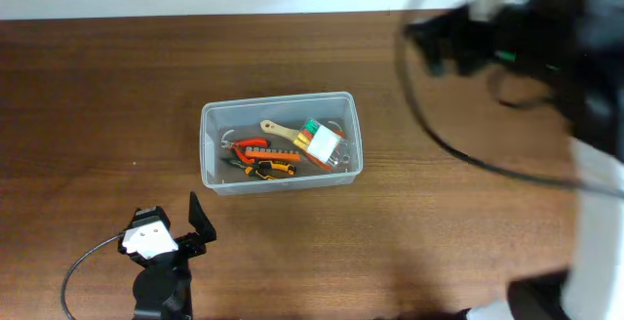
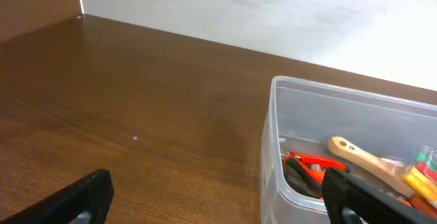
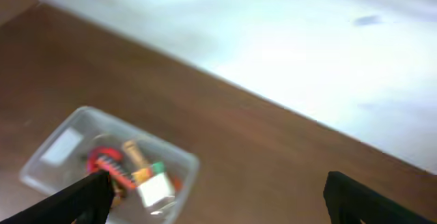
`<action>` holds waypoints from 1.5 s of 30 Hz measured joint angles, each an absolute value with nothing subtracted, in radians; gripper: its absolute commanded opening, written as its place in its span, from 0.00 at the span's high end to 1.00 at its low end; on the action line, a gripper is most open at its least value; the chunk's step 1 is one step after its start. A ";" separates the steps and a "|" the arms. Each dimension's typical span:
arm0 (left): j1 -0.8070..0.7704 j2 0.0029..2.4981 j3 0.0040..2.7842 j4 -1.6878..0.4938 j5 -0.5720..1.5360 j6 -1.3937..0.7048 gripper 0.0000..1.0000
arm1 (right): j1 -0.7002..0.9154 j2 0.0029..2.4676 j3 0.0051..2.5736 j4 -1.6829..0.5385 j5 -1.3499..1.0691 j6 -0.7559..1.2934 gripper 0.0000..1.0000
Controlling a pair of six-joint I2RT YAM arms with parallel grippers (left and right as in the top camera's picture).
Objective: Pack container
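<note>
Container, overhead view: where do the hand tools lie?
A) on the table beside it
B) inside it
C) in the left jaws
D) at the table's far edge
B: the red pliers and the wooden-handled tool lie within the walls of the container.

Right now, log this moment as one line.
container: on table, tools inside | left end effector: open, empty, near container | right end effector: open, empty, far from container
</note>
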State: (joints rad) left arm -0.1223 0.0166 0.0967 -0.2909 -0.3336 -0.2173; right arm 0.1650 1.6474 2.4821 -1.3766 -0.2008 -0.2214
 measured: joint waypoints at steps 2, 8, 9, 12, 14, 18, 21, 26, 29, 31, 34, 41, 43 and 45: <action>-0.122 0.017 0.097 -0.291 -0.334 -0.217 0.01 | 0.104 1.552 2.427 -1.369 -0.204 -0.236 0.02; -0.122 0.017 0.097 -0.290 -0.334 -0.217 0.01 | 0.060 1.169 2.055 -1.276 -0.205 -0.252 0.02; -0.122 0.017 0.097 -0.290 -0.334 -0.217 0.01 | 0.060 1.093 1.965 -1.257 -0.205 -0.252 0.02; -0.122 0.017 0.097 -0.290 -0.333 -0.217 0.01 | 0.059 0.861 1.696 -1.247 -0.209 -0.251 0.02; -0.122 0.017 0.097 -0.290 -0.333 -0.217 0.01 | 0.059 0.708 1.498 -1.220 -0.212 -0.252 0.02; -0.122 0.017 0.097 -0.291 -0.334 -0.217 0.01 | 0.059 0.492 1.167 -1.087 -0.215 -0.252 0.02; -0.122 0.017 0.097 -0.290 -0.333 -0.217 0.01 | 0.059 0.355 0.902 -0.920 -0.225 -0.252 0.02; -0.122 0.017 0.097 -0.291 -0.334 -0.217 0.01 | 0.059 0.213 0.534 -0.671 -0.286 -0.252 0.02; -0.122 0.017 0.097 -0.290 -0.333 -0.217 0.01 | 0.059 0.172 0.367 -0.549 -0.321 -0.252 0.02; -0.122 0.017 0.097 -0.290 -0.334 -0.217 0.01 | 0.059 0.155 0.299 -0.501 -0.334 -0.252 0.02; -0.122 0.017 0.097 -0.291 -0.334 -0.217 0.01 | 0.059 0.124 0.235 -0.461 -0.344 -0.252 0.02; -0.122 0.017 0.097 -0.291 -0.333 -0.217 0.01 | 0.059 0.019 0.165 -0.451 -0.355 -0.252 0.02; -0.122 0.017 0.097 -0.291 -0.334 -0.217 0.01 | 0.059 0.015 0.154 -0.448 -0.358 -0.252 0.02; -0.122 0.017 0.097 -0.291 -0.334 -0.217 0.01 | 0.059 0.015 0.142 -0.448 -0.358 -0.252 0.02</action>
State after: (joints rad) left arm -0.1223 0.0166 0.0967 -0.2909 -0.3336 -0.2173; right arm 0.0593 0.0147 0.1417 -0.4484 -0.3576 -0.2516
